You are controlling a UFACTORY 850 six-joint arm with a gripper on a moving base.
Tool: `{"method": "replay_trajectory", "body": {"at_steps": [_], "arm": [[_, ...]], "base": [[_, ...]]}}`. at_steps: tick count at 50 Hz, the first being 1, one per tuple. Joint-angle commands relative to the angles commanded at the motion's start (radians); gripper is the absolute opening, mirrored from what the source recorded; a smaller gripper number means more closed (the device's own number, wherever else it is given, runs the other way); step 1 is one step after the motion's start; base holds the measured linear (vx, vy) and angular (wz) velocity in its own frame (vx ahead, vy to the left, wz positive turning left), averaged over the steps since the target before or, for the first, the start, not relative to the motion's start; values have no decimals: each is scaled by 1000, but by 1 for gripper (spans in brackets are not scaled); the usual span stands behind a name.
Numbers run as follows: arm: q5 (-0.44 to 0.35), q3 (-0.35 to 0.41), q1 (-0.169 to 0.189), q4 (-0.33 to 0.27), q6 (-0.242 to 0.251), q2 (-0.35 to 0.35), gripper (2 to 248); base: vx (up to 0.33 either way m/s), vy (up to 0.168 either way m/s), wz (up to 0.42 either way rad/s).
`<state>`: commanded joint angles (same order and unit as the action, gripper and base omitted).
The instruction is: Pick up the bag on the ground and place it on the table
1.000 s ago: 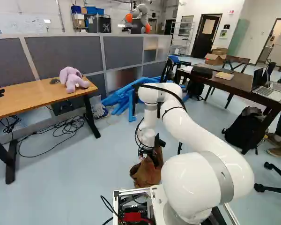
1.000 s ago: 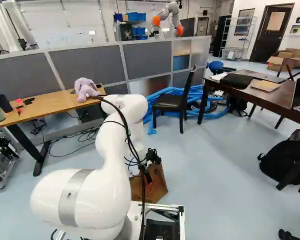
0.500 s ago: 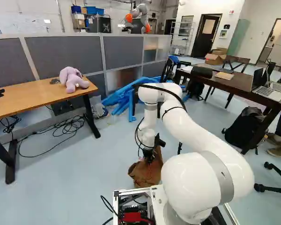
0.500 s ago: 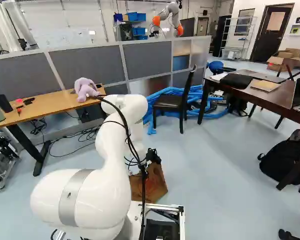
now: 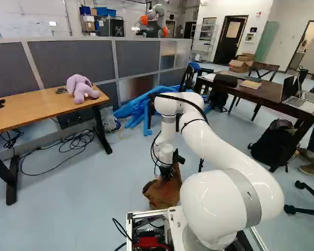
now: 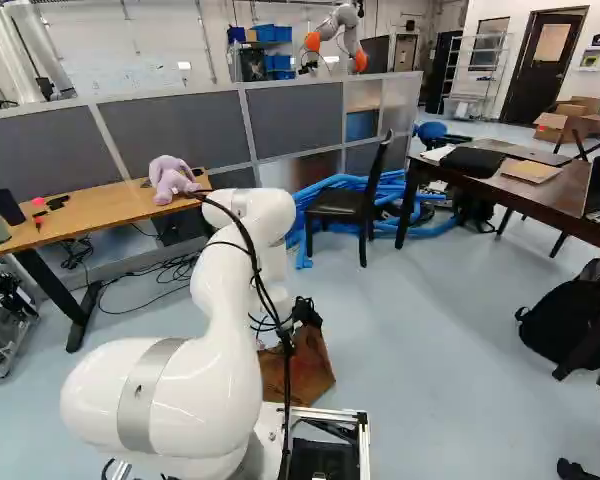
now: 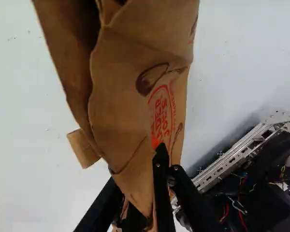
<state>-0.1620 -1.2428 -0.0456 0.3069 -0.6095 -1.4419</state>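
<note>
One gripper (image 5: 169, 170), its fingers drawn in on the bag (image 5: 162, 194), has creased brown paper between them. The bag reaches down from it, low by the floor (image 5: 99, 209). Ahead-left of the gripper is the light table (image 5: 39, 112), bearing a toy (image 5: 79, 88); ahead-right, a chair (image 6: 342, 203), then the dark table (image 6: 555, 195); well right, a backpack (image 6: 565, 318).

creased brown paper bag (image 5: 161, 196), red-printed, near the base
</note>
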Motion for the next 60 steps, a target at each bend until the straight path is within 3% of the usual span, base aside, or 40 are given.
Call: {"method": "replay_trajectory", "body": {"at_steps": [32, 60], "arm": [[8, 110, 0, -9, 0, 123, 21], [13, 204, 0, -71, 0, 235, 21]], "base": [[0, 0, 0], [0, 0, 0]]}}
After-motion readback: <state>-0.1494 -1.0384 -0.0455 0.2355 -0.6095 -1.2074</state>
